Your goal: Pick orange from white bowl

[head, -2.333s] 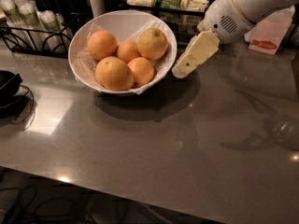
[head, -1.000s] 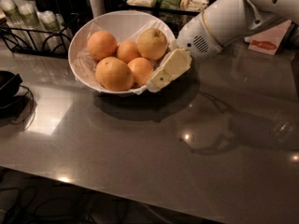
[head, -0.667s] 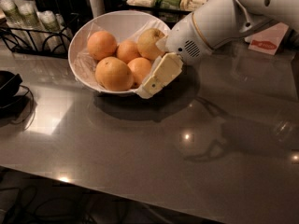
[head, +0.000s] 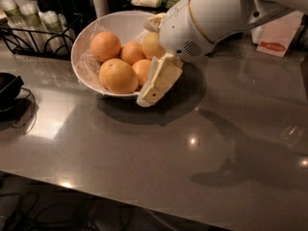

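Note:
The white bowl (head: 91, 28), lined with crinkled clear plastic, stands tilted on the grey counter at upper left. It holds several oranges, among them a large one (head: 118, 76) at the front and a paler one (head: 152, 46) at the right. My gripper (head: 148, 60) is over the bowl's right side and open. One cream finger (head: 159, 83) hangs over the front right rim, beside the front oranges. The other finger (head: 155, 20) shows behind the pale orange. It holds nothing.
A black wire rack (head: 33, 30) with cups stands behind the bowl at left. A black object with cables (head: 8, 88) lies at the left edge. A red and white card (head: 276, 35) stands at the right. The counter's front edge runs along the bottom.
My gripper has moved left from beside the bowl to over its right rim, with the fingers now around the right-hand oranges. The bowl and oranges have not moved.

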Available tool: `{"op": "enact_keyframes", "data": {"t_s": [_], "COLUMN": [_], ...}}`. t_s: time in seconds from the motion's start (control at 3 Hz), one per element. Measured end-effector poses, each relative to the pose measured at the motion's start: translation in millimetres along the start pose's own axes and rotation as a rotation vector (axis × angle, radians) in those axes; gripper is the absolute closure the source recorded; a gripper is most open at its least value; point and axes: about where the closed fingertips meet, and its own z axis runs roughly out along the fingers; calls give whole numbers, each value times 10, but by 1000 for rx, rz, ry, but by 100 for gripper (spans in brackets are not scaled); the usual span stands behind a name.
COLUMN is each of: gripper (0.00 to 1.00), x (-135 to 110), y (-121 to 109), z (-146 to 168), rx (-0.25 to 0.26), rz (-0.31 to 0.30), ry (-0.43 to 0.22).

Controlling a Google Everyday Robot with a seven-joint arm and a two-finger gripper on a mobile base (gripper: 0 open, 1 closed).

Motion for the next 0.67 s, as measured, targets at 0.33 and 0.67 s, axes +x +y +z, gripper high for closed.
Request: {"op": "enact_keyframes", "data": {"t_s": [0.33,0.67], "gripper": [0,0], "x": [0,2], "y": [-1,-54], "z": [2,201], "rx": [0,-9], "rz": [0,29], "ry": [0,-29]}}
